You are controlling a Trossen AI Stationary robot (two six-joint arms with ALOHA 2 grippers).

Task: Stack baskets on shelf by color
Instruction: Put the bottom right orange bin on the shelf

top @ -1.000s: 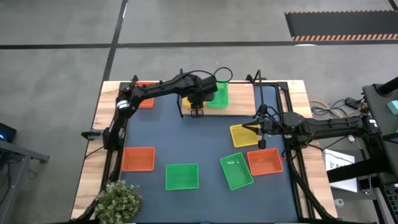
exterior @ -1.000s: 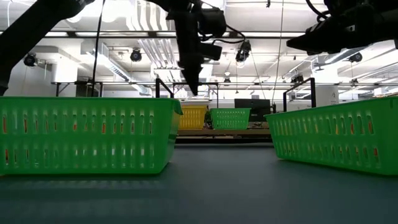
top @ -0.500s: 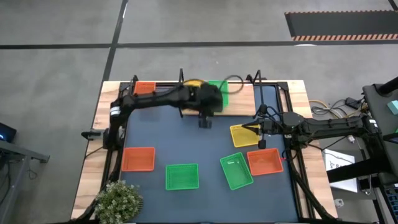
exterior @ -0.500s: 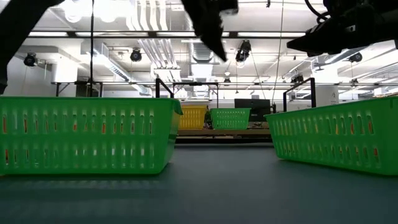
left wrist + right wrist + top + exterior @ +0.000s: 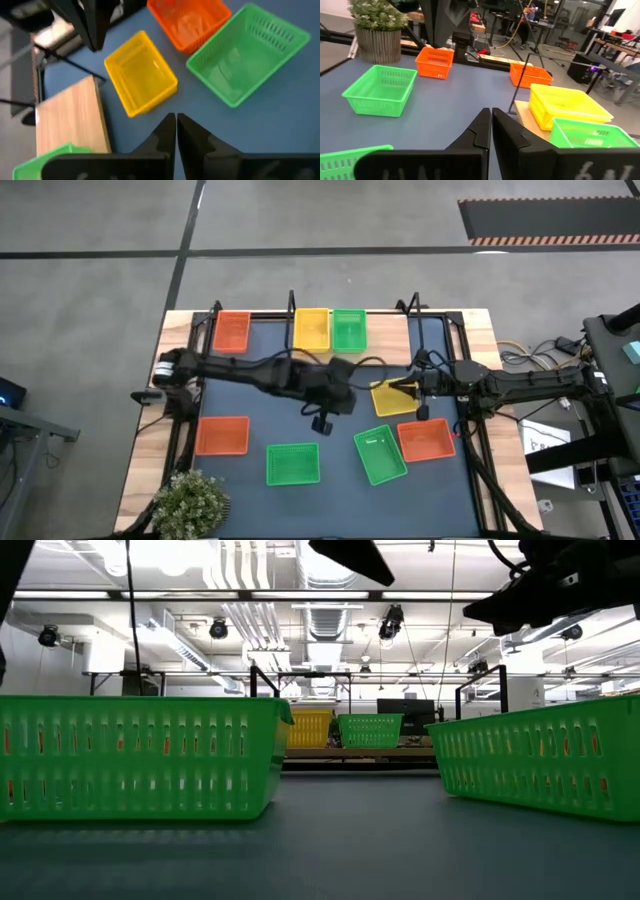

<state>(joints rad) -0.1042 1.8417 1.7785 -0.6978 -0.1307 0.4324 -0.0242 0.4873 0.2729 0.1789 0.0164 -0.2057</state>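
Note:
On the wooden shelf [image 5: 388, 340] at the far edge, a yellow basket [image 5: 311, 330] and a green basket [image 5: 349, 330] stand side by side. An orange basket [image 5: 232, 332] sits left of them. Loose on the blue table lie a yellow basket [image 5: 393, 397], two orange ones [image 5: 426, 440] [image 5: 222, 436] and two green ones [image 5: 380, 455] [image 5: 293, 463]. My left gripper [image 5: 322, 423] hovers shut and empty over the table's middle; its wrist view [image 5: 176, 119] looks at the loose yellow basket [image 5: 141, 75]. My right gripper [image 5: 408, 386] waits shut above that yellow basket.
A potted plant [image 5: 190, 500] stands at the near left corner. Black posts [image 5: 291, 302] [image 5: 415, 305] rise at the shelf's ends. Bare blue table lies between the shelf and the loose baskets, left of my left gripper.
My left gripper has left the shelf, where the yellow basket now shows in full. It has swung toward the near edge and a little right, to the table's middle, rising and tipping from pointing down to slanting. Its fingers have shut with nothing between them.

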